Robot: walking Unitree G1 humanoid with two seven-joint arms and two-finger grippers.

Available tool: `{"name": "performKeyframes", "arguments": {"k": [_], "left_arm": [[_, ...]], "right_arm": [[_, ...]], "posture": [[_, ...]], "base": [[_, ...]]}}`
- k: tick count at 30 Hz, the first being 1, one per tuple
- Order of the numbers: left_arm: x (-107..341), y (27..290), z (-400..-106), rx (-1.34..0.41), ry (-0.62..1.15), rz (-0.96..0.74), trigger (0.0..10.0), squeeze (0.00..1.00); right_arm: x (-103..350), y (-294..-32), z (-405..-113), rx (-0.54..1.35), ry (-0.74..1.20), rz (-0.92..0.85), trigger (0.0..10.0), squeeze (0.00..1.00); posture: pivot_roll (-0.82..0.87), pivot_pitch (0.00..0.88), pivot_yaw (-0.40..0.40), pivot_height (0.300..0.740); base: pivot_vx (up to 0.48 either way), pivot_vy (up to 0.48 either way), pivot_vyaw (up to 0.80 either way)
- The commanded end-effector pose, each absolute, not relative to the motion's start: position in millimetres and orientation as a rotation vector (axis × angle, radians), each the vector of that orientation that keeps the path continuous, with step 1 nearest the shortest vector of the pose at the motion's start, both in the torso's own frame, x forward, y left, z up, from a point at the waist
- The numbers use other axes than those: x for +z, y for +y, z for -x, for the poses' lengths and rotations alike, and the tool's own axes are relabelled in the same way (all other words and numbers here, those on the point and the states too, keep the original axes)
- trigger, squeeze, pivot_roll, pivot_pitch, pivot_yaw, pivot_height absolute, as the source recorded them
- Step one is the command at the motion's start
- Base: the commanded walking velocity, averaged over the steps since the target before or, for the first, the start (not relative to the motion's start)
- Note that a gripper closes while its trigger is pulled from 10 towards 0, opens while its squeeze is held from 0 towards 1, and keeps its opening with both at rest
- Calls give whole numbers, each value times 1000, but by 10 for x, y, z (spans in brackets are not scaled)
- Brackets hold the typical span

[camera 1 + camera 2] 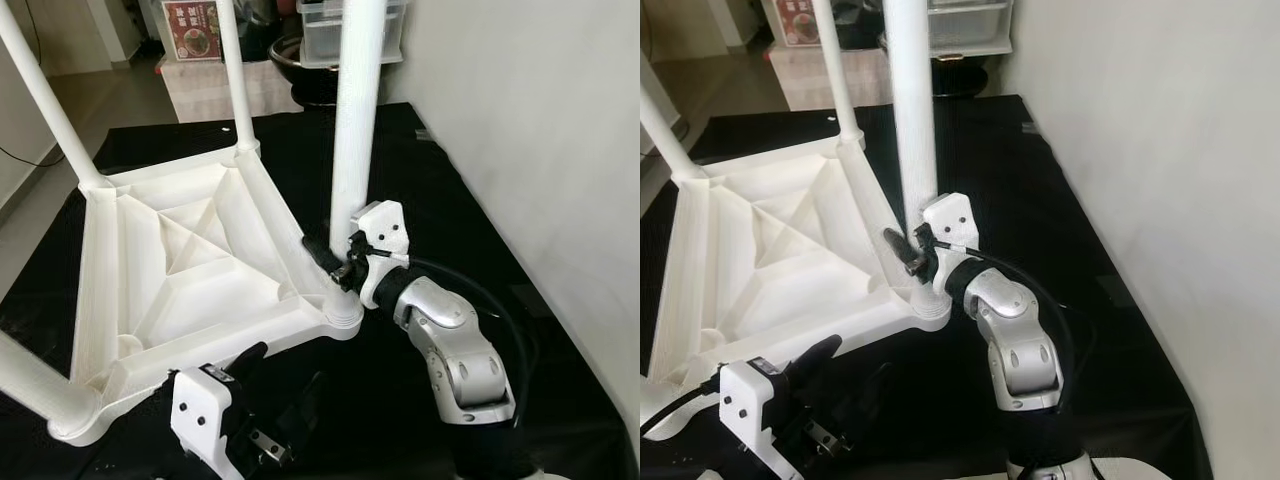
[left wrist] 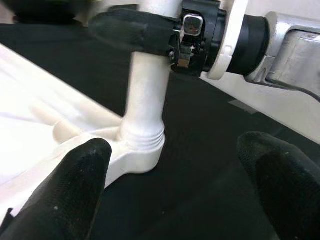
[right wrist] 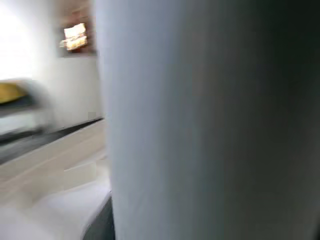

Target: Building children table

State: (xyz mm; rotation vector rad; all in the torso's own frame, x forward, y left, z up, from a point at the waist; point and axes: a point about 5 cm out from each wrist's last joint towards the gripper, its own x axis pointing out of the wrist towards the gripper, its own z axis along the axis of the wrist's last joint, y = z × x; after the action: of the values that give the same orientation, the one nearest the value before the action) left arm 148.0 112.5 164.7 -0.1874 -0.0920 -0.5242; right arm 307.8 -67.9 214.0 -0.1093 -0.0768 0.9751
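Note:
A white plastic children's table lies upside down on a black cloth. Legs stand up from its corners: far left, far and near left. The near-right leg rises from its socket. My right gripper is shut on this leg just above the socket; the leg's white surface sits close against the right wrist camera. My left gripper hovers low at the table's near edge, open, its fingers spread short of the socket with nothing between them.
A pale wall runs along the right, close to the cloth's edge. Behind the table stand a printed box, a clear plastic bin and a dark round object. Bare black cloth lies to the right of my right arm.

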Motion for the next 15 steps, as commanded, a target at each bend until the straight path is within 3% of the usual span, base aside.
{"name": "performKeyframes", "arguments": {"k": [1, 10, 11, 14, 15], "left_arm": [[1602, 1131, -1474, -526, -60, 185, 10000, 0], [1609, 1114, -1475, -528, -63, 192, 10000, 0], [1609, 1112, -1472, -527, -63, 193, 10000, 0], [1610, 1111, -1471, -525, -63, 193, 10000, 0], [1610, 1111, -1469, -525, -63, 193, 10000, 0]], "right_arm": [[2150, -602, -3083, 1129, -77, 96, 10000, 1000], [2201, -717, -3133, 1466, -61, 186, 10000, 1000], [2201, -738, -3153, 1521, -36, 215, 10000, 376], [2206, -756, -3174, 1559, -18, 225, 10000, 376], [2209, -772, -3199, 1604, 12, 232, 10000, 0]], "posture": [[35, 130, 17, 740], [50, 132, 4, 740], [49, 136, 4, 740], [52, 135, 3, 740], [54, 135, 2, 740]], "base": [[0, 0, 0], [0, 0, 0], [0, 0, 0], [0, 0, 0], [0, 0, 0]]}}
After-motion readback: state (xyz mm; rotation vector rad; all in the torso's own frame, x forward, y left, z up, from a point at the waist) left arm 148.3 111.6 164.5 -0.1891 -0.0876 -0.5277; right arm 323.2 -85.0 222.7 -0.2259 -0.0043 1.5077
